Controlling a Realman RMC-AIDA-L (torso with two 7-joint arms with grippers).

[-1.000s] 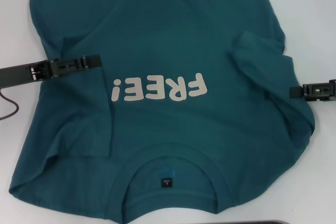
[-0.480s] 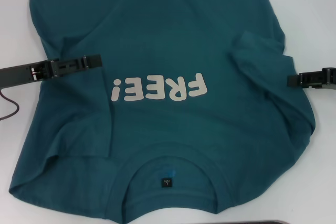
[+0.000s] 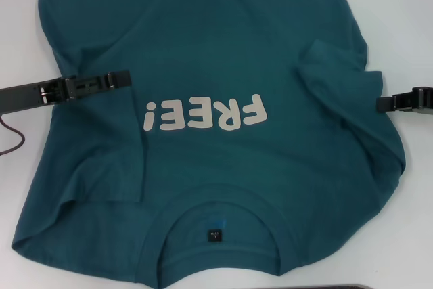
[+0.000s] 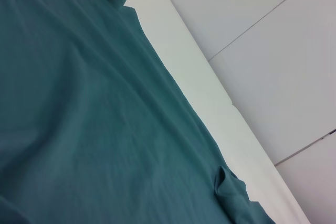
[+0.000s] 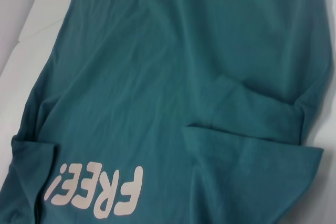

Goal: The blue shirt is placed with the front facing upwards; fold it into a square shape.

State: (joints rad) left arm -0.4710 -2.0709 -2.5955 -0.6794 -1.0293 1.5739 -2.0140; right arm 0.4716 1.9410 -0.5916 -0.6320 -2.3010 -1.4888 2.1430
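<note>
Head view: blue shirt (image 3: pixel 223 52) flat on table (image 3: pixel 406 5); dark cable (image 3: pixel 10 141) at left.

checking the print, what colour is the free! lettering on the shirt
Off-white lettering on the blue shirt; clearest in the head view.

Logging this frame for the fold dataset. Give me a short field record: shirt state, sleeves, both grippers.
shirt: blue shirt spread face up, FREE! lettering showing, collar nearest the robot
sleeves: both folded in over the body
left gripper: over the shirt's left side, above the folded sleeve
right gripper: at the shirt's right edge
surface: white table
</note>
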